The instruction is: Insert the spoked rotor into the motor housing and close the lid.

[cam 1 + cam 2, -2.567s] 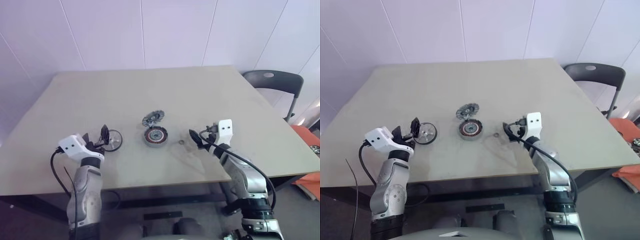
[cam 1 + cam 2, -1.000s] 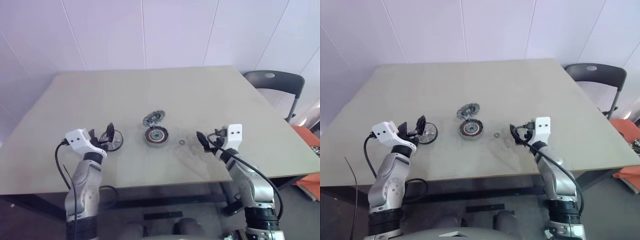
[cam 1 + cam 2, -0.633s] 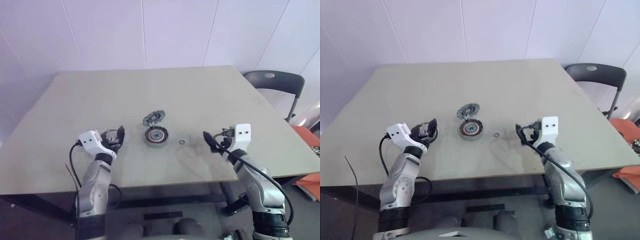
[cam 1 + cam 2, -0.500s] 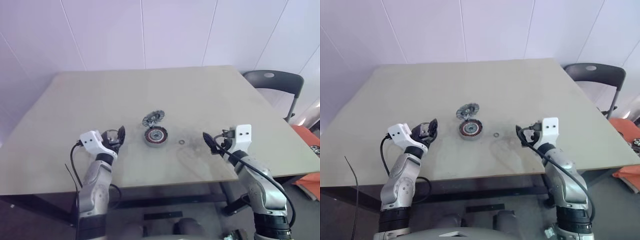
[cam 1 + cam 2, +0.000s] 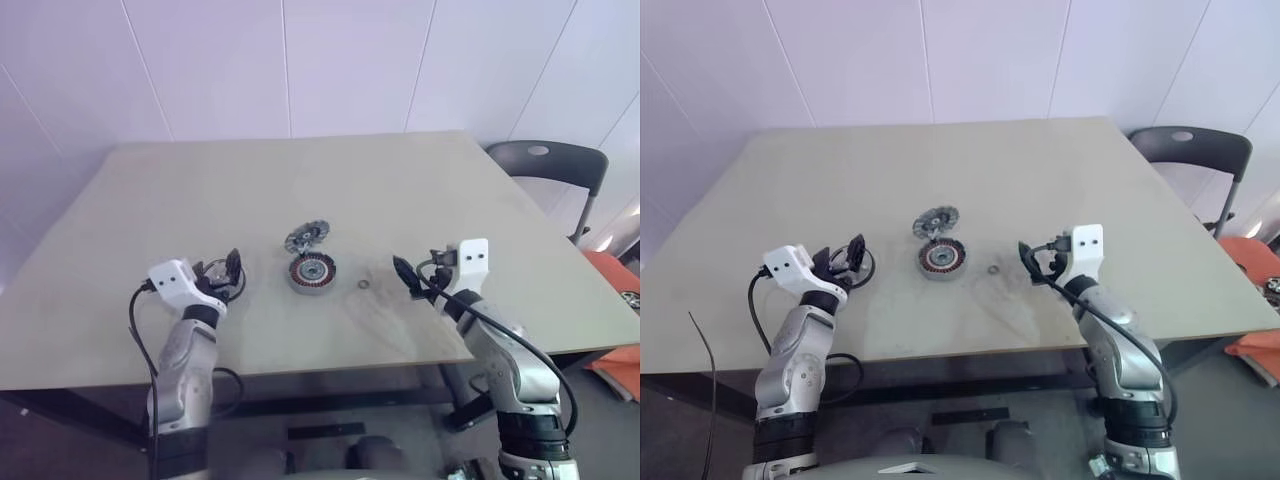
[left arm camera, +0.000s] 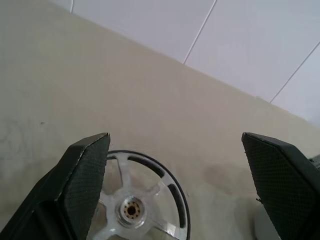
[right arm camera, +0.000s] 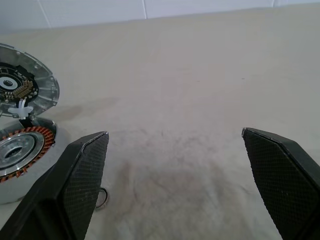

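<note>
The spoked rotor (image 6: 137,200) lies flat on the table, a dark-rimmed wheel with pale spokes. My left gripper (image 5: 226,272) hovers just above its near side, open, with nothing between its fingers (image 6: 82,185). The motor housing (image 5: 312,273), with its orange windings, sits at the table's middle. The lid (image 5: 306,237) stands tilted against the housing's far side, inner face showing (image 7: 25,95). My right gripper (image 5: 405,276) hangs open and empty to the right of the housing, pointing towards the table's far side.
A small metal ring (image 5: 364,285) lies on the table (image 5: 400,190) between the housing and my right gripper. A dark chair (image 5: 560,165) stands past the table's right corner. Something orange (image 5: 618,290) sits off the right edge.
Both arms have drifted back to the left over the last half second, after swaying right. Rotor, housing, lid and ring lie where they were. Both grippers stay open.
</note>
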### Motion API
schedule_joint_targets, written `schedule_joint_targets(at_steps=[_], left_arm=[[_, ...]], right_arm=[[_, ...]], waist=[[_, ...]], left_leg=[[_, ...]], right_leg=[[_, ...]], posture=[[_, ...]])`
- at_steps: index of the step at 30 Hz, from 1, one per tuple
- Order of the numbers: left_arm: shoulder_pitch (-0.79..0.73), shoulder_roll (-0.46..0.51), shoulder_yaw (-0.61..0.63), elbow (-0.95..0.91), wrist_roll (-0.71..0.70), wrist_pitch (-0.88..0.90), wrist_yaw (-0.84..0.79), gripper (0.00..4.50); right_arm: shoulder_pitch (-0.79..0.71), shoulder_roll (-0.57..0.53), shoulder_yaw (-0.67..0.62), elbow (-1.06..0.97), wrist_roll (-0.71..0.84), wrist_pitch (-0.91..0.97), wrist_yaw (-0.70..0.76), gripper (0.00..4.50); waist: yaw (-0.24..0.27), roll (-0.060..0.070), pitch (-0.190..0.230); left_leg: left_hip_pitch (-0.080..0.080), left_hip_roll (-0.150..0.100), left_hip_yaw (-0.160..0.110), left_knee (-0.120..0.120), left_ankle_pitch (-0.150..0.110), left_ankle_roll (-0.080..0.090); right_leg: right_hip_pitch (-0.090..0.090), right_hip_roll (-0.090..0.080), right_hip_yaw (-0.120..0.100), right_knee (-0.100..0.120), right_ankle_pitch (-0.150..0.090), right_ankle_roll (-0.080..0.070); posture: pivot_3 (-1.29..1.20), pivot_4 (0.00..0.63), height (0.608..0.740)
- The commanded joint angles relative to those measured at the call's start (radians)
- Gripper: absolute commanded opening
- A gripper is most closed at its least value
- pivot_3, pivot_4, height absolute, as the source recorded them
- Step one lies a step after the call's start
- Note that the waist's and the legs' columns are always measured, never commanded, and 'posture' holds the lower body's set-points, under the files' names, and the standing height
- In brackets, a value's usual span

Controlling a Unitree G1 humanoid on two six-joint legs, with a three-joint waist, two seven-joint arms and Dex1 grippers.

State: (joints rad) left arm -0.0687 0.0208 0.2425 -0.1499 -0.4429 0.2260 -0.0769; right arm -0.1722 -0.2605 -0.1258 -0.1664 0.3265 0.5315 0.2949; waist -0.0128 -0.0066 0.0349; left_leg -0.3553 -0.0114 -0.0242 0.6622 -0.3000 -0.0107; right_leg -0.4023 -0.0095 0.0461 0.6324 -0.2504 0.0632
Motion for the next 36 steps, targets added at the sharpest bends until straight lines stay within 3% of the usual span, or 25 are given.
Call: schedule_joint_targets(at_steps=[1, 4, 9, 12, 17, 19, 21, 30, 36], left_arm=[[-0.038, 0.024, -0.006, -0.076, 0.022, -0.070, -0.025, 4.50], [-0.022, 0.017, -0.035, -0.114, 0.037, -0.152, -0.070, 4.50], [-0.011, -0.011, -0.014, -0.091, 0.028, -0.195, -0.048, 4.50], [-0.009, -0.011, -0.032, -0.084, 0.039, -0.196, -0.056, 4.50], [0.001, 0.002, -0.012, -0.013, 0.074, -0.133, 0.006, 4.50], [0.017, 0.005, -0.022, 0.010, 0.085, -0.063, 0.039, 4.50], [0.035, 0.013, -0.053, 0.021, 0.102, -0.012, 0.037, 4.50], [0.029, 0.007, -0.030, -0.056, 0.074, -0.132, -0.014, 4.50], [0.023, -0.005, -0.026, -0.067, 0.060, -0.183, -0.036, 4.50]], right_arm=[[-0.060, 0.008, 0.006, 0.038, -0.012, -0.068, 0.015, 4.47], [-0.126, 0.004, -0.044, 0.052, -0.006, -0.154, 0.002, 4.47], [-0.184, -0.063, -0.087, 0.029, 0.015, -0.120, 0.012, 4.47], [-0.212, -0.095, -0.074, 0.013, 0.008, -0.131, 0.034, 4.47], [-0.175, -0.124, 0.001, 0.014, -0.021, 0.016, 0.034, 4.47], [-0.124, -0.118, 0.058, 0.084, -0.049, 0.064, 0.041, 4.47], [-0.085, -0.082, 0.088, 0.158, -0.072, -0.018, 0.053, 4.47], [-0.104, -0.023, 0.040, 0.094, -0.041, -0.198, 0.059, 4.47], [-0.146, -0.049, -0.038, -0.058, 0.026, -0.051, 0.007, 4.47]], waist=[[0.000, 0.000, 0.000], [0.001, 0.000, 0.000], [0.003, 0.000, 0.000], [0.001, 0.000, 0.000], [-0.001, 0.001, 0.000], [0.000, -0.001, -0.001], [0.002, -0.002, -0.001], [-0.001, 0.000, 0.003], [0.005, -0.001, 0.002]], left_leg=[[0.000, 0.000, 0.000, 0.000, 0.000, 0.000], [0.000, 0.000, 0.000, 0.000, 0.000, 0.000], [-0.001, -0.001, 0.001, 0.000, 0.000, 0.001], [0.000, 0.000, 0.000, -0.001, -0.001, 0.001], [0.000, 0.000, 0.001, 0.000, 0.000, 0.001], [0.000, 0.000, 0.001, 0.000, 0.000, 0.001], [0.001, 0.000, 0.000, 0.000, -0.001, 0.001], [0.000, 0.000, 0.002, 0.000, -0.001, 0.001], [-0.001, 0.000, 0.001, 0.000, -0.001, 0.001]], right_leg=[[0.000, 0.000, 0.000, 0.000, 0.000, 0.000], [0.000, 0.000, 0.000, 0.000, 0.002, 0.001], [0.000, -0.001, 0.001, -0.001, 0.002, 0.001], [0.000, 0.000, 0.000, -0.001, 0.002, 0.001], [0.000, 0.000, 0.001, 0.000, 0.002, 0.001], [0.000, 0.000, 0.001, 0.000, 0.002, 0.001], [0.001, 0.000, 0.000, -0.001, 0.002, 0.001], [0.000, 0.000, 0.001, -0.001, 0.001, 0.001], [-0.001, 0.000, 0.001, -0.001, 0.003, 0.003]], posture=[[0.00, 0.000, 0.740], [0.00, 0.000, 0.740], [0.00, 0.000, 0.740], [0.00, 0.000, 0.740], [0.00, 0.000, 0.740], [0.00, 0.000, 0.740], [0.00, 0.000, 0.740], [0.00, 0.000, 0.740], [0.00, 0.000, 0.740]])
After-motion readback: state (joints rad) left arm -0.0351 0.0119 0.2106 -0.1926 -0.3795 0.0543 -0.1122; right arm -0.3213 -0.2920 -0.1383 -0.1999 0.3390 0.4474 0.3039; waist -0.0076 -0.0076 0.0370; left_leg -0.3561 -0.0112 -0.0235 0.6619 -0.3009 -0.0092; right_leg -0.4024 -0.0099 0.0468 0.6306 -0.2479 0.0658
